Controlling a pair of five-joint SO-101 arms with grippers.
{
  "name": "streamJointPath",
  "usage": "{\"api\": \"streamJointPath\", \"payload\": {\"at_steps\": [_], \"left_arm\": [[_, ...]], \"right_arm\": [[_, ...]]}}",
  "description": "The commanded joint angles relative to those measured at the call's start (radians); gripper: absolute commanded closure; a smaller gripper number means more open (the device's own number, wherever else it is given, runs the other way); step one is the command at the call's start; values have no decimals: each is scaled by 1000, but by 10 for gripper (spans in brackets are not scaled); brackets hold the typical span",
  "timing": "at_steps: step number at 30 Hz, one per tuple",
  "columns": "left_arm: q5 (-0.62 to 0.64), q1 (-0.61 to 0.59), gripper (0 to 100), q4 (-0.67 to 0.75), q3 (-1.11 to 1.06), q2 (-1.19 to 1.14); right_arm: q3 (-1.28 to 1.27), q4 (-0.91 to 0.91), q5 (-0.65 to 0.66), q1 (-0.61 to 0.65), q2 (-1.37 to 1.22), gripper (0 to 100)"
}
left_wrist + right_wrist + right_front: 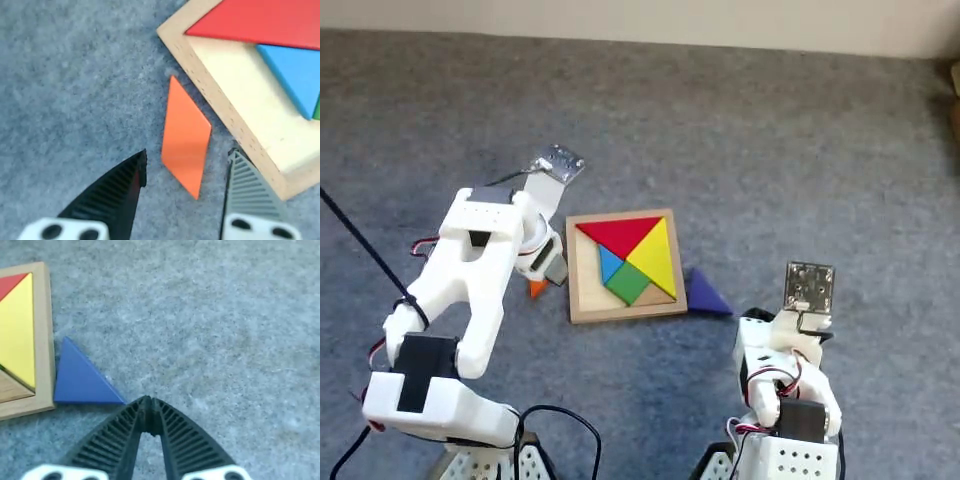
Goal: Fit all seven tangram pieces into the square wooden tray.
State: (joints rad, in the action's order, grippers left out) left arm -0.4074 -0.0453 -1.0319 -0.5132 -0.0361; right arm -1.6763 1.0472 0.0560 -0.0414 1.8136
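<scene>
Under me, the grey carpeted table [720, 130] carries a square wooden tray [625, 311], with a flat orange parallelogram [186, 136] and a dark blue triangle [705, 295] just beside opposite sides.

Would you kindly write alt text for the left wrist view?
An orange parallelogram lies on grey carpet beside the wooden tray, partly between the jaws of the open left gripper. A red piece and a blue piece sit in the tray.
</scene>
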Motion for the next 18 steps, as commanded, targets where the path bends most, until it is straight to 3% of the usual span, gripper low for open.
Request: {"api": "streamJointPath", "payload": {"at_steps": [1,8,14,18], "left_arm": [[-26,-5,748,48,-15,47],[-26,-4,748,135,-81,45],[-26,-2,748,135,-71,15],[-25,12,766,75,45,-85]], "right_arm": [[-113,5,-3,-13,4,995],[-113,5,-5,-13,4,995],[-113,5,-5,-13,4,995],[-113,5,-5,-13,5,995]]}}
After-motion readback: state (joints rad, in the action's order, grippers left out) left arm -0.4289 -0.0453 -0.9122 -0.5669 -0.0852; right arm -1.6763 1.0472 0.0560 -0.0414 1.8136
